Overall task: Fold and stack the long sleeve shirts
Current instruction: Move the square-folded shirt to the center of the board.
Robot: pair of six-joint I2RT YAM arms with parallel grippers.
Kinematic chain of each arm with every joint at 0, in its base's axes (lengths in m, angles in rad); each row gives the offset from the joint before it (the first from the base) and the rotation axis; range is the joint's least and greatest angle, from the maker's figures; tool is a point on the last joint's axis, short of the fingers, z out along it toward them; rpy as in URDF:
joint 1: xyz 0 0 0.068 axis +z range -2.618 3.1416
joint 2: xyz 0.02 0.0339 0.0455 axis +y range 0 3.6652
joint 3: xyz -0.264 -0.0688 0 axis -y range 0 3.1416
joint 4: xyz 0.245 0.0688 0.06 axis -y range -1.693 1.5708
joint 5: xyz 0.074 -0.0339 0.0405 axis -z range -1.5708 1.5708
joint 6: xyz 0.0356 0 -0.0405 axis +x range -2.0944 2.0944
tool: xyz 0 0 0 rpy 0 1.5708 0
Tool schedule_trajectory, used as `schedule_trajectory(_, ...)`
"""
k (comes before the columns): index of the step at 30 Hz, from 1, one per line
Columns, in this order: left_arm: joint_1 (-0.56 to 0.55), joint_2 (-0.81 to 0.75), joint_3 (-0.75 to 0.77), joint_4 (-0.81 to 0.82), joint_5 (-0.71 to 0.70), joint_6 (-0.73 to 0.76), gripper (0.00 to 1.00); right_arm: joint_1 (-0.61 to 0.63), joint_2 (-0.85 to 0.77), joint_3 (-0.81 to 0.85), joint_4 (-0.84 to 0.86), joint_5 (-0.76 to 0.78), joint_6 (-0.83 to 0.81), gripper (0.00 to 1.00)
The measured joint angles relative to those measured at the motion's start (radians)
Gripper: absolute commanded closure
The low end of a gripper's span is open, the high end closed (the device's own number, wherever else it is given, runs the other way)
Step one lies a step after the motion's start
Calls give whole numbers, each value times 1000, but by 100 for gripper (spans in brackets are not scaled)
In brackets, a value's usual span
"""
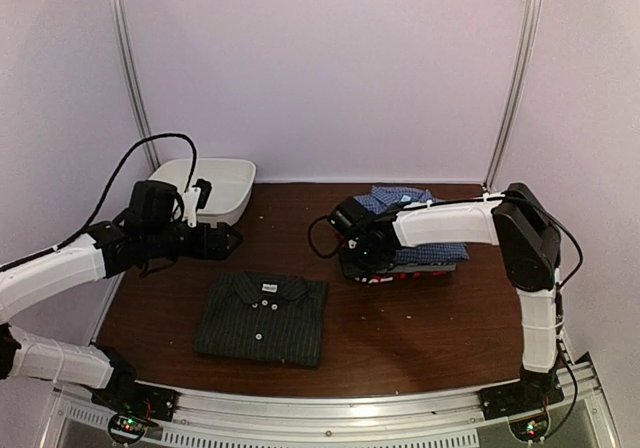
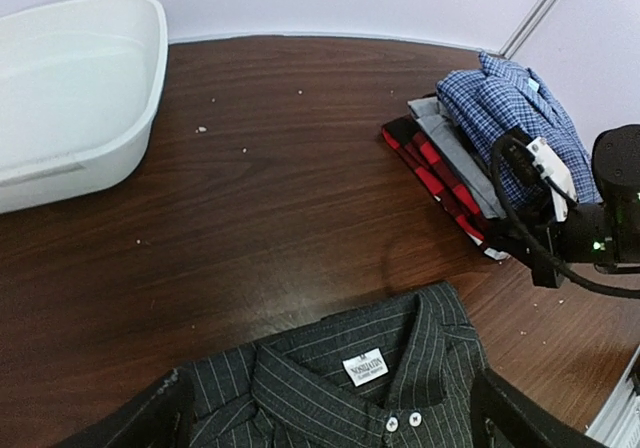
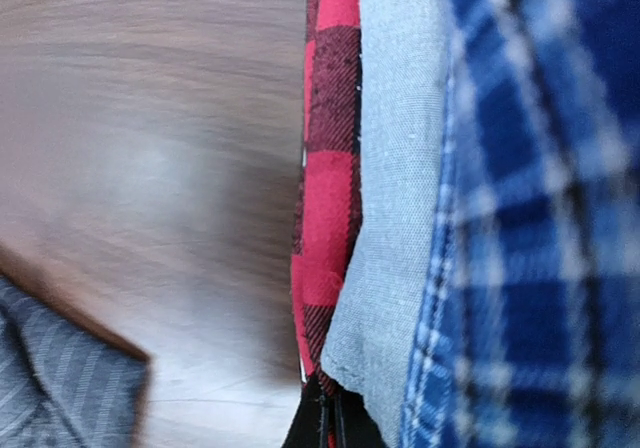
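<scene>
Tub (image 1: pixel 232 190) back-left; right hand (image 1: pixel 358 260) at shirt stack (image 1: pixel 440 255) edge.

Black pinstriped shirt (image 1: pixel 262 318); blue checked shirt (image 2: pixel 505 103); grey shirt (image 3: pixel 395 218); red-black checked shirt (image 3: pixel 330 198); white tub (image 1: pixel 228 208)

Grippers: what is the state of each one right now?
Left gripper: open, holding nothing.
Right gripper: shut, at the edge of the shirt stack; a grip on cloth cannot be told.

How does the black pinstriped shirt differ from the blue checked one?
The black pinstriped shirt lies alone on the table; the blue checked shirt tops a stack, over the grey shirt and the red-black shirt. The black one has thin pale stripes, the blue one a bold check. Both are folded.
</scene>
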Motion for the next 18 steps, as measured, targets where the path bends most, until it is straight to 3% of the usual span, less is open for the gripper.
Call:
schedule_trajectory(2,0,-16,-42,10,-15,-35,4,10,0,0,18,-20,14,100)
schedule_trajectory(7,0,-61,-118,7,-84,-98,4,21,-1,-2,60,-62,36,72)
schedule_trajectory(11,1,-86,-130,-14,-149,-129,4,40,-29,-28,106,-103,43,57)
schedule_trajectory(18,3,-82,-130,-87,-209,-155,4,104,-145,-104,158,-121,72,41)
